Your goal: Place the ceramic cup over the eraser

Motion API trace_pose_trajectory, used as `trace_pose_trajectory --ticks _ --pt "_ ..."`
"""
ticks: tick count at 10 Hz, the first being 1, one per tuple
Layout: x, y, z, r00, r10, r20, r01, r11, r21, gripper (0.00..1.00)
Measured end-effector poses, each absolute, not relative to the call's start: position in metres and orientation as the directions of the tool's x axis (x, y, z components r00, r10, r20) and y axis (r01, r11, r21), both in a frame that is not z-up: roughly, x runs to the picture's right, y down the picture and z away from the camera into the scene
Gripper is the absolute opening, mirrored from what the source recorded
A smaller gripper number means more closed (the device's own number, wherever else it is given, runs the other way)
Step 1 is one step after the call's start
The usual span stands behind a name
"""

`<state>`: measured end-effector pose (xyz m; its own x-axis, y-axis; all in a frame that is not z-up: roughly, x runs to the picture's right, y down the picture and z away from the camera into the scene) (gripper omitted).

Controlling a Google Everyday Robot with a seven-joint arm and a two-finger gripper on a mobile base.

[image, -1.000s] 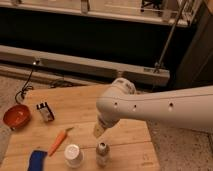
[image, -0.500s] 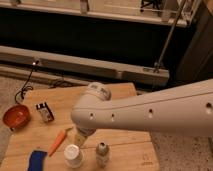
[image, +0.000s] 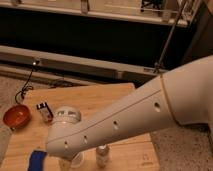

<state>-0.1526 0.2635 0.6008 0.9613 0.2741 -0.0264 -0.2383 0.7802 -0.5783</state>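
Observation:
The white ceramic cup (image: 76,159) stands near the front edge of the wooden table (image: 100,100) and is mostly hidden behind my arm. My gripper (image: 64,164) hangs down from the white wrist at the bottom of the view, well above the cup's height. The eraser (image: 44,111), a small dark block with pale marks, lies on the left part of the table, behind and to the left of the cup and well apart from the gripper.
A silvery metal can (image: 102,155) stands just right of the cup. A red-orange bowl (image: 16,116) sits at the table's left edge. A blue cloth-like item (image: 36,161) lies at the front left. My large white arm (image: 150,107) crosses the table from the right.
My arm has swung left and down toward the front of the table. The gripper has moved left, still well above the cup's height, and the arm now covers the carrot and most of the cup.

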Motion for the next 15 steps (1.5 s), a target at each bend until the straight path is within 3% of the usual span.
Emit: trace_pose_trajectory --ticks 6,7,12,13,15 --pt "-0.162 0.268 0.662 0.947 0.320 -0.030 -0.284 0.792 -0.540 0.76" --pt "-0.160 0.270 0.670 0.945 0.326 -0.038 -0.294 0.791 -0.537 0.72" --pt "-0.166 0.298 0.680 0.959 0.279 -0.056 -0.261 0.783 -0.564 0.22" --pt "-0.169 0.291 0.674 0.957 0.285 -0.059 -0.267 0.779 -0.568 0.10" --pt "-0.174 0.251 0.654 0.952 0.303 -0.050 -0.280 0.788 -0.548 0.00"
